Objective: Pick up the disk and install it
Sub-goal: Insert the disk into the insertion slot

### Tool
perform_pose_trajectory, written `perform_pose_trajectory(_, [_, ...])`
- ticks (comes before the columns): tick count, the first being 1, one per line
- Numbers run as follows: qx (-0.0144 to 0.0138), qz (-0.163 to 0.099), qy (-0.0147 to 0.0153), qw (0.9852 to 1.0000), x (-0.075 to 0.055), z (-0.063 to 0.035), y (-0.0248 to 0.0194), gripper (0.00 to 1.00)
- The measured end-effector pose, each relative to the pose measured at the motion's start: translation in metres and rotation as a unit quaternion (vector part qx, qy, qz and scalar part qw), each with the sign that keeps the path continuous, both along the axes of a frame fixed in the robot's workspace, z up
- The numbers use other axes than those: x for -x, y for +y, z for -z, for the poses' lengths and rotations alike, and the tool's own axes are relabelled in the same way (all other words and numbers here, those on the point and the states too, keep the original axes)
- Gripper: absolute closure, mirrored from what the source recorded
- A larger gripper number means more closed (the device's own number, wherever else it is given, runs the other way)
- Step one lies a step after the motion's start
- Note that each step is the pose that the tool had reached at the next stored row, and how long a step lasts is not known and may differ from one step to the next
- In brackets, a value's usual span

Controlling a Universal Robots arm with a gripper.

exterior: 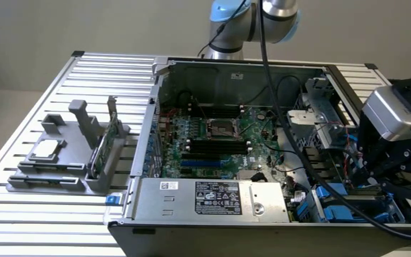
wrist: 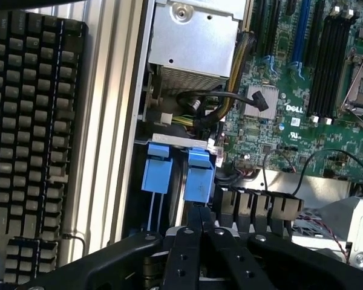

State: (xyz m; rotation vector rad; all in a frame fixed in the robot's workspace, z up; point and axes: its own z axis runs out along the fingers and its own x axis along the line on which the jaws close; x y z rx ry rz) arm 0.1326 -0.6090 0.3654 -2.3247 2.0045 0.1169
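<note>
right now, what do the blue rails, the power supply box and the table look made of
Blue rails: likely moulded plastic, by the even matte blue.
Power supply box: bare sheet metal, dull silver-grey, folded edges, stuck-on label.
Table: probably aluminium, pale ribbed slats with a soft sheen.

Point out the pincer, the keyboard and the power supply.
pincer (wrist: pixel 199 212): wrist view, shut fingertips.
keyboard (wrist: pixel 30 121): wrist view, middle keys.
power supply (exterior: pixel 216 197): exterior view, white label.
</note>
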Motion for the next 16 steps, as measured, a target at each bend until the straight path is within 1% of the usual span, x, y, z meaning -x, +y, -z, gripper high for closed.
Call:
perform_pose_trajectory(5, [-0.0001, -0.002, -0.005, 1.0, -0.001, 0.0055, 0.0028, 0.87])
perform_pose_trajectory(6, [-0.0002, -0.002, -0.0066, 1.0, -0.002, 0.0077, 0.0037, 0.87])
perform_pose_trajectory(9, [-0.0003, -0.002, -0.008, 1.0, -0.002, 0.0113, 0.0044, 0.87])
perform_pose_trajectory(11, [-0.0013, -0.002, -0.0089, 1.0, -0.003, 0.0139, 0.0046, 0.87])
perform_pose_trajectory(13, [-0.0032, -0.002, -0.0095, 0.9999, -0.003, 0.0149, 0.0046, 0.87])
perform_pose_trajectory(16, [-0.0035, -0.002, -0.0096, 0.9999, -0.003, 0.0149, 0.0046, 0.87])
